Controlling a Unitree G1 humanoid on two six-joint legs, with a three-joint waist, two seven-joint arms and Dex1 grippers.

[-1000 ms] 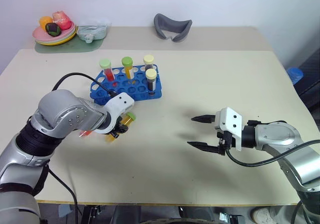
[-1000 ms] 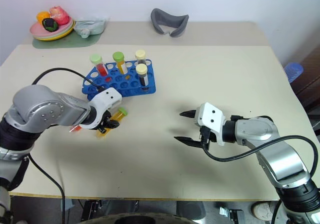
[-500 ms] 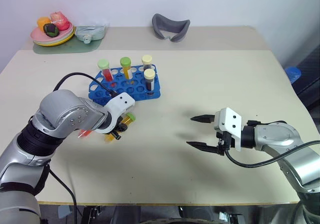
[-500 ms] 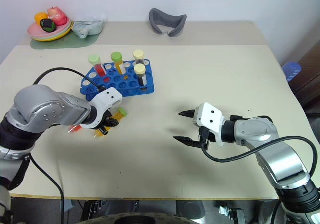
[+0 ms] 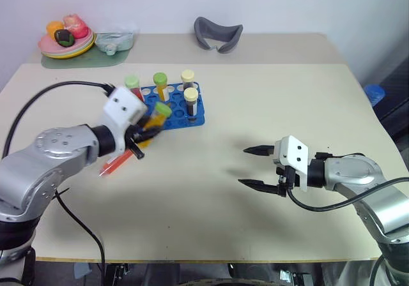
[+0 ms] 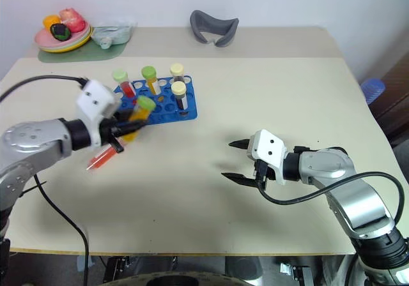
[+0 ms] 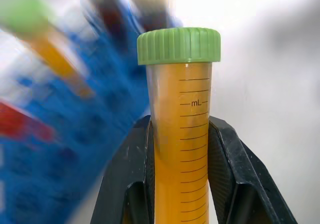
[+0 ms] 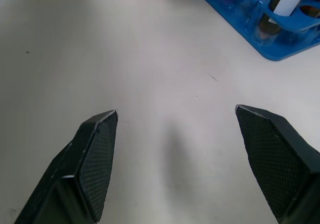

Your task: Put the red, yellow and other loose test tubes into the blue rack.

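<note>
**Ana:** So, what is the left end effector (image 7: 180,184) doing?

**Ben:** It is clamped on the yellow-orange tube (image 7: 181,149), one black finger (image 7: 127,184) pressed on each side, the green cap sticking out past the fingertips. From the head camera, that tube (image 5: 153,117) is held off the table (image 5: 255,107), tilted, just in front of the blue rack (image 5: 167,104).

**Ana:** And the right end effector (image 5: 255,166)?

**Ben:** Its two fingers (image 8: 92,154) stand wide apart with nothing between them, hovering low over bare table, well apart from the rack.

**Ana:** Where are the other tubes?

**Ben:** A red tube (image 5: 116,165) lies flat on the table, just below the left end effector. Four tubes stand upright in the rack: a red one with a light-green cap (image 5: 133,83), an orange one with a green cap (image 5: 160,82), and two dark ones with cream caps (image 5: 188,77) (image 5: 191,97).

**Ana:** Anything further out?

**Ben:** At the far edge, a plate of toy food (image 5: 66,38) sits at the left corner, with a grey curved object (image 5: 218,34) near the middle.
</note>
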